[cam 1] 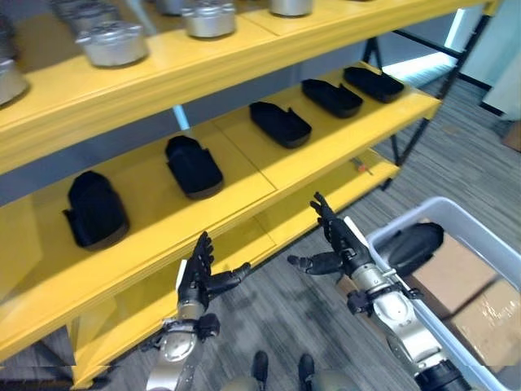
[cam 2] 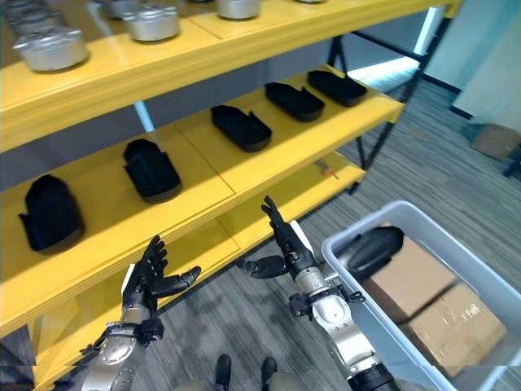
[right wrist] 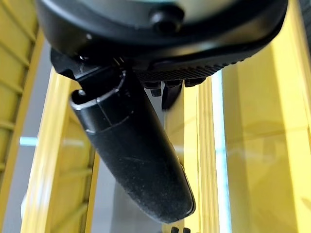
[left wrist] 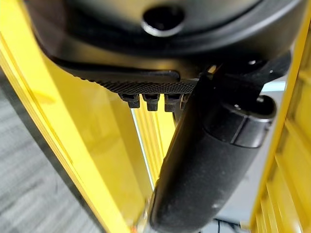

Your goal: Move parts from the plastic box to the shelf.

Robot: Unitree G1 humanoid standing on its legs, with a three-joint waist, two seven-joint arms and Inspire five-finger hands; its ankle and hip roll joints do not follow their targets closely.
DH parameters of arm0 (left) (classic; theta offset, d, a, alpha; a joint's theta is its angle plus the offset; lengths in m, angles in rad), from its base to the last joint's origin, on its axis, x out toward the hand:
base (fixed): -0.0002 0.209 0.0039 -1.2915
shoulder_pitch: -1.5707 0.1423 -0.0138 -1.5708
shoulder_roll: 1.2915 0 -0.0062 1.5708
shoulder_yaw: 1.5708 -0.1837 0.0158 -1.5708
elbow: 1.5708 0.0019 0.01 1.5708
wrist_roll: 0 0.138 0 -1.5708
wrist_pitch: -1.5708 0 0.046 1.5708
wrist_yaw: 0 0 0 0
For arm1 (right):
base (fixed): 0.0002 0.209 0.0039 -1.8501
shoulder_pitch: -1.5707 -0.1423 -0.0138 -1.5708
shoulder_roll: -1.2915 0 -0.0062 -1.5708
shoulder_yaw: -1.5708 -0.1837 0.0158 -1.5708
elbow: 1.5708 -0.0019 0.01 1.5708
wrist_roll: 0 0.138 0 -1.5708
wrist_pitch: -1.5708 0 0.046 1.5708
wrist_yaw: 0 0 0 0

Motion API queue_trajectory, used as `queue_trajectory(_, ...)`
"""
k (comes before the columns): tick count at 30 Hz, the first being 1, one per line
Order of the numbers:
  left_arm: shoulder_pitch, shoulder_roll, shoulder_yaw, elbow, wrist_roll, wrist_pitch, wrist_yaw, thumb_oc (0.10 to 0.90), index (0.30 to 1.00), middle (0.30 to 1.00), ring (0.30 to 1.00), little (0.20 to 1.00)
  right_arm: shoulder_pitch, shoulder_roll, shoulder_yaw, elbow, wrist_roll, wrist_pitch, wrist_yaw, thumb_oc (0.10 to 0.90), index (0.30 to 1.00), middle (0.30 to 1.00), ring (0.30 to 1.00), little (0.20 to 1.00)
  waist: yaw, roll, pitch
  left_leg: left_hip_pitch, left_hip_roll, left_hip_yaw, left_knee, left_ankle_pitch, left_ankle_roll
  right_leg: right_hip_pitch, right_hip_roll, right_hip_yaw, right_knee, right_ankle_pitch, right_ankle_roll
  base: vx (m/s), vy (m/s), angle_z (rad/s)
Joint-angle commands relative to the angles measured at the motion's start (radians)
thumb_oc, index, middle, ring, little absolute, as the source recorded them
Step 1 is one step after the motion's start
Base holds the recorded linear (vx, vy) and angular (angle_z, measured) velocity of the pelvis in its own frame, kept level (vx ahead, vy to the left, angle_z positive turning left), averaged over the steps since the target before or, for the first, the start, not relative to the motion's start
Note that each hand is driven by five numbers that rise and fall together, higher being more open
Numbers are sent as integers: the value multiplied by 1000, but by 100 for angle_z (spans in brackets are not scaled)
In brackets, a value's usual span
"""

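Several black moulded parts (cam 1: 194,165) lie in a row on the middle board of the yellow shelf (cam 1: 244,183). One more black part (cam 1: 411,246) rests in the grey plastic box (cam 1: 472,224) at the lower right. My left hand (cam 1: 198,281) is raised in front of the shelf's lower edge, open, with straight fingers and nothing in it. My right hand (cam 1: 340,243) is also open and empty, held between the shelf and the box's near corner. Its thumb (right wrist: 141,160) sticks out in the right wrist view, and the left thumb (left wrist: 204,165) in the left wrist view.
Silver metal cylinders (cam 1: 112,42) stand on the top board. Cardboard boxes (cam 1: 480,314) fill much of the plastic box. A small red-handled tool (cam 1: 361,166) lies on the lower board. Grey carpet (cam 1: 440,155) stretches to the right of the shelf's black legs.
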Motion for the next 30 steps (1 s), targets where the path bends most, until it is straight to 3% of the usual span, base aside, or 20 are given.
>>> queue_trajectory(1, -41, 13, 10, -69, 18, -96, -22, 900, 1000, 1000, 1000, 1000, -77, 20, -19, -108, -11, -100, -13, 900, 1000, 1000, 1000, 1000, -15, -32, -74, -4, -34, 11, 25, -96, 0, 46, -80, 64, -212, 169, 122, -38, 54, -93)
queue_trajectory(3, -45, 17, 6, -74, 19, -97, -19, 900, 1000, 1000, 1000, 1000, -82, 19, -20, -116, -29, -102, -19, 900, 1000, 1000, 1000, 1000, -26, -23, -55, 5, -30, 38, 27, -113, 13, 11, -81, 62, -160, 160, 132, -90, 76, -57)
queue_trajectory(4, -53, 20, 6, -75, 17, -99, -14, 900, 1000, 1000, 1000, 1000, -98, 23, -14, -114, -41, -103, -24, 900, 1000, 1000, 1000, 1000, -18, -18, -33, 11, -23, 62, 32, -122, 17, -18, -90, 18, -110, 147, 137, -110, 52, -64)
queue_trajectory(5, -54, 20, 7, -75, 17, -100, -15, 900, 1000, 1000, 1000, 1000, -99, 23, -14, -114, -41, -103, -24, 900, 1000, 1000, 1000, 1000, -17, -19, -34, 7, -24, 65, 32, -118, 17, -23, -91, 20, -109, 150, 137, -194, 9, -163)
queue_trajectory(6, -65, 31, 17, -86, 15, -102, -6, 900, 1000, 1000, 1000, 1000, -130, 40, 3, -102, -60, -104, -37, 900, 1000, 1000, 1000, 1000, 16, -4, -9, 20, -3, 120, 19, -122, 12, -50, -183, -232, -55, 126, 133, -212, -49, -206)
queue_trajectory(7, -46, 28, 29, -97, 12, -100, -1, 900, 1000, 1000, 1000, 1000, -159, 66, 29, -66, -78, -97, -51, 900, 1000, 1000, 1000, 1000, 44, 9, -12, 49, 18, 189, -26, -113, -3, -39, -308, -462, -52, 146, 140, -155, -87, -203)
queue_trajectory(9, -32, 24, 31, -95, 9, -96, -1, 900, 1000, 1000, 1000, 1000, -186, 78, 42, -46, -83, -85, -53, 900, 1000, 1000, 1000, 1000, 36, 10, -19, 70, 35, 212, -49, -122, -13, -67, -360, -459, -65, 185, 168, 33, -143, -138)
queue_trajectory(11, -37, 23, 39, -85, 9, -95, 3, 900, 1000, 1000, 1000, 1000, -199, 80, 42, -45, -84, -81, -58, 900, 1000, 1000, 1000, 1000, 39, 6, -20, 72, 36, 229, -52, -129, -14, -94, -376, -418, -84, 212, 181, 72, -156, -102)
queue_trajectory(12, -46, 25, 38, -75, 9, -96, 5, 900, 1000, 1000, 1000, 1000, -196, 71, 33, -59, -88, -80, -66, 900, 1000, 1000, 1000, 1000, 25, -7, -11, 80, 30, 236, -47, -134, -17, -117, -393, -350, -140, 276, 193, 73, -147, -71)
queue_trajectory(15, -46, 23, 43, -73, 17, -97, 5, 900, 1000, 1000, 1000, 1000, -185, 65, 29, -62, -90, -76, -59, 900, 1000, 1000, 1000, 1000, 38, -22, -24, 105, 23, 239, -52, -166, -24, -90, -393, -386, -183, 283, 210, 224, -205, -27)
queue_trajectory(16, -48, 13, 38, -60, 20, -97, 1, 900, 1000, 1000, 1000, 1000, -171, 56, 23, -60, -86, -78, -56, 900, 1000, 1000, 1000, 1000, 24, -40, -33, 109, 34, 246, -24, -177, -37, -68, -370, -386, -202, 295, 201, 202, -279, 2)
queue_trajectory(18, -52, 10, 35, -56, 11, -99, 1, 900, 1000, 1000, 1000, 1000, -168, 53, 22, -62, -83, -77, -56, 900, 1000, 1000, 1000, 1000, 19, -42, -40, 101, 43, 237, -13, -178, -43, -72, -361, -379, -201, 294, 194, 182, -261, -12)
queue_trajectory(19, -60, 2, 30, -55, -7, -101, 5, 900, 1000, 1000, 1000, 1000, -165, 36, 15, -71, -79, -82, -60, 900, 1000, 1000, 1000, 1000, 16, -36, -38, 99, 80, 224, 10, -185, -56, -61, -329, -377, -185, 270, 184, 157, -269, -20)
queue_trajectory(21, -66, 0, 27, -53, -14, -103, 6, 900, 1000, 1000, 1000, 1000, -160, 31, 12, -76, -77, -84, -62, 900, 1000, 1000, 1000, 1000, 9, -37, -38, 92, 93, 220, 18, -181, -63, -61, -315, -374, -183, 263, 176, 117, -218, -18)
queue_trajectory(25, -94, -2, 12, -51, -36, -104, 6, 900, 1000, 1000, 1000, 1000, -160, 10, 2, -89, -56, -98, -79, 900, 1000, 1000, 1000, 1000, -14, -25, -23, 65, 171, 226, 91, -189, -100, -60, -254, -375, -172, 211, 142, 111, -238, -3)
queue_trajectory(27, -113, -3, 7, -49, -42, -105, 10, 900, 1000, 1000, 1000, 1000, -166, 2, 12, -87, -48, -101, -86, 900, 1000, 1000, 1000, 1000, -20, -22, -5, 19, 218, 234, 227, -197, -116, -57, -225, -379, -161, 170, 112, 117, -212, 1)
queue_trajectory(28, -114, -4, 7, -49, -42, -106, 10, 900, 1000, 1000, 1000, 1000, -167, 1, 12, -86, -48, -101, -86, 900, 1000, 1000, 1000, 1000, -21, -21, -5, 14, 221, 232, 234, -200, -117, -58, -223, -380, -160, 170, 111, 78, -210, 12)
queue_trajectory(29, -122, -9, 2, -48, -50, -106, 15, 900, 1000, 1000, 1000, 1000, -169, -11, 19, -90, -42, -101, -87, 900, 1000, 1000, 1000, 1000, -16, -16, 23, -58, 245, 208, 409, -156, -137, -35, -203, -393, -158, 140, 80, 58, -191, 10)
queue_trajectory(30, -123, -11, -1, -51, -52, -105, 12, 900, 1000, 1000, 1000, 1000, -165, -15, 17, -94, -37, -102, -86, 900, 1000, 1000, 1000, 1000, -9, -17, 37, -88, 243, 186, 476, -128, -149, -19, -194, -399, -160, 128, 66, 90, -225, 20)
